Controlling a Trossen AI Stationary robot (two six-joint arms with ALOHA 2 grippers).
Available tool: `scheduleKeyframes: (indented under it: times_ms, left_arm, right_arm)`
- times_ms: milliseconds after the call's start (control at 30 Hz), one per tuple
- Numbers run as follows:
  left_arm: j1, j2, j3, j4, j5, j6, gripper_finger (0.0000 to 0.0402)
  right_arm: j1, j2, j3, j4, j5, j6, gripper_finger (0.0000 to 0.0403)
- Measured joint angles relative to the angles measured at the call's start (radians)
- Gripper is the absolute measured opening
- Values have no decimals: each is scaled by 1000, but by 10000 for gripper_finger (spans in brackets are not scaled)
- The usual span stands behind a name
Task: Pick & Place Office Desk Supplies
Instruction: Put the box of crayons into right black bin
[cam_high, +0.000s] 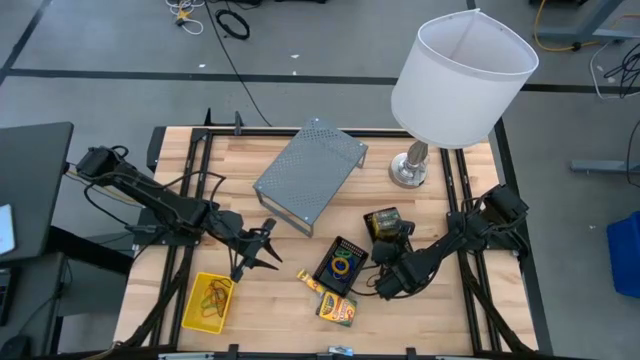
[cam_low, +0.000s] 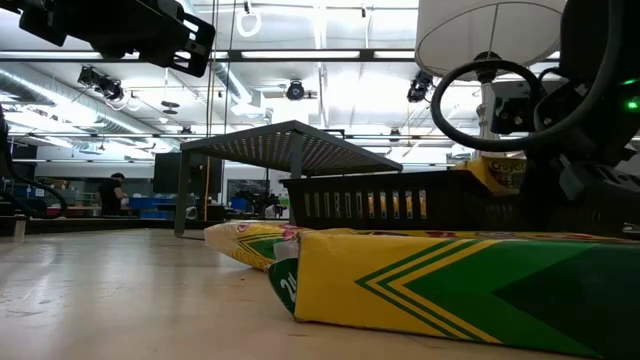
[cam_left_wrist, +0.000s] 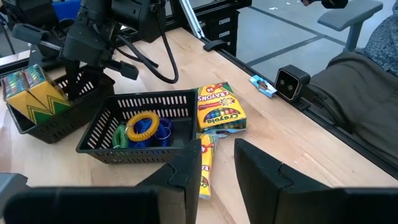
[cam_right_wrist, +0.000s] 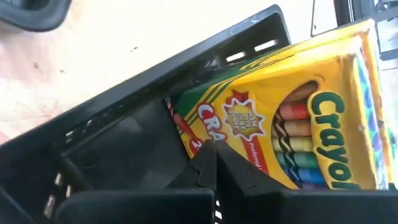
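Looks about halfway: loops sit in the yellow basket (cam_high: 207, 304) and the mesh tray (cam_high: 340, 264), crayons in the second tray (cam_high: 385, 224) under the right end effector (cam_high: 392, 252), fingers together. Two crayon boxes (cam_high: 337, 307) lie loose at 6 o'clock. Left end effector (cam_high: 268, 250) hangs apart. Lamp (cam_high: 455, 80) crowds 1 o'clock.

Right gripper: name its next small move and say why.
Probably open its fingers. In the right wrist view the right gripper sits with its fingers together over a crayon box already lying inside the black mesh tray, so it must open before it can grasp anything. The high view shows another crayon box on the table, unplaced.
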Motion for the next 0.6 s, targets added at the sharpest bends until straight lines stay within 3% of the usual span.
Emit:
scheduleKeyframes:
  times_ms: [233,600]
  left_arm:
    - [0,0,0,0,0,-5,103]
    - [0,0,0,0,0,-4,103]
  right_arm:
    - [5,0,36,-45,-70,-13,0]
    - [20,0,141,-139,-44,-35,0]
